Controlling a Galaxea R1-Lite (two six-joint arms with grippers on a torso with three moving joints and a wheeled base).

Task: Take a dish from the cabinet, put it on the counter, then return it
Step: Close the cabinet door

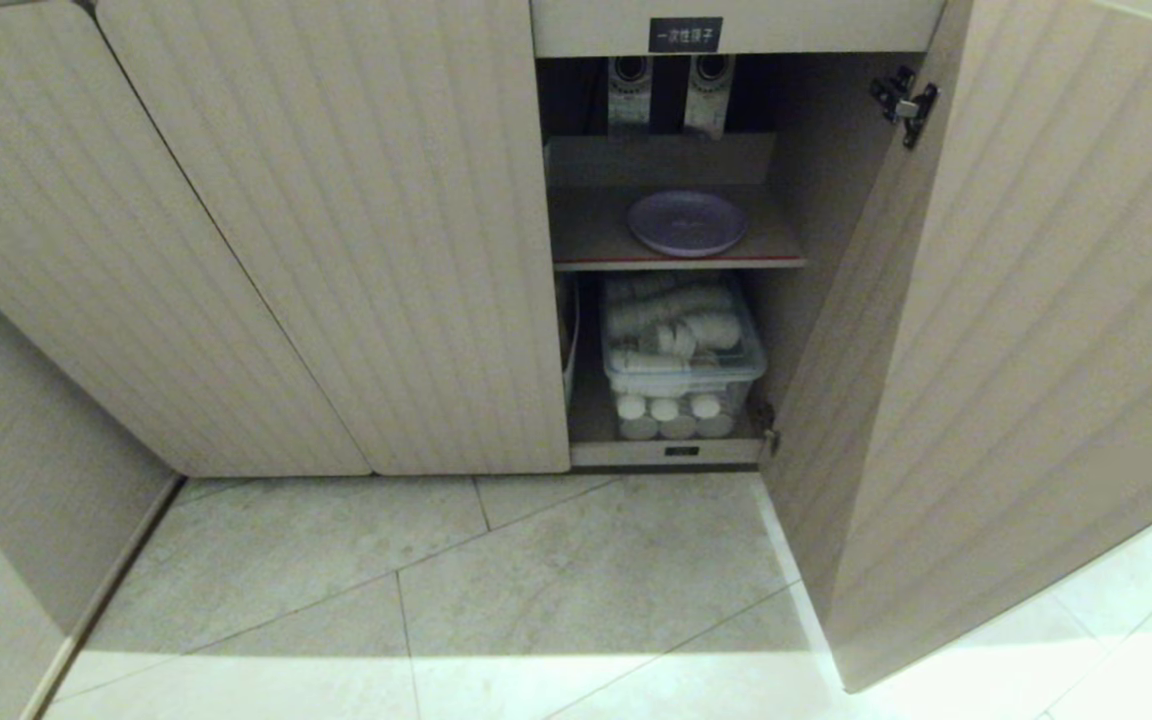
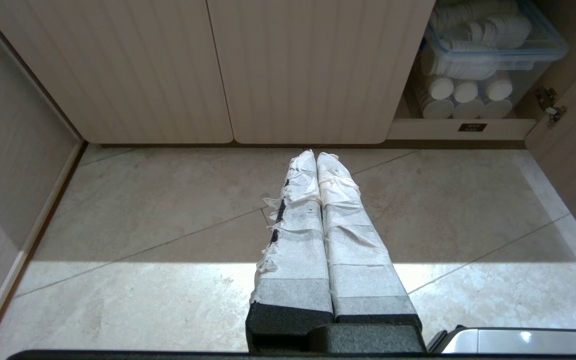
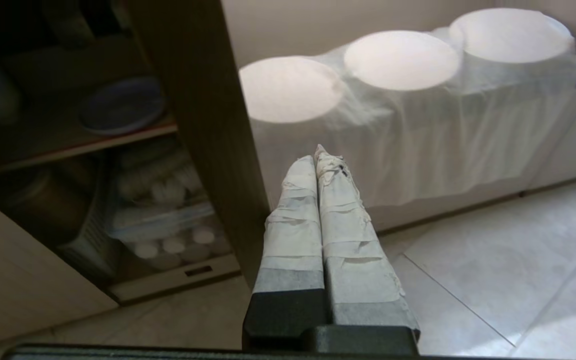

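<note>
My left gripper (image 2: 316,156) is hanging low over the tiled floor (image 2: 168,225) in front of the closed ribbed doors (image 2: 168,65), its tape-wrapped fingers (image 2: 298,220) pressed flat together and holding nothing; I judge this arm to be parked. The cabinet (image 1: 336,250) is standing with its right-hand door (image 1: 1036,300) swung open. The dish (image 1: 687,222), a round, shallow, matte lavender plate with a low rim, is lying flat near the front edge of the red-edged shelf (image 1: 678,263), within easy reach. Below it, a clear lidded bin (image 1: 683,350) is holding stacked white cups. My right gripper (image 3: 315,152) is pointing past the door's edge, its wrapped fingers (image 3: 293,220) likewise closed and empty. They must open before I am reaching in.
</note>
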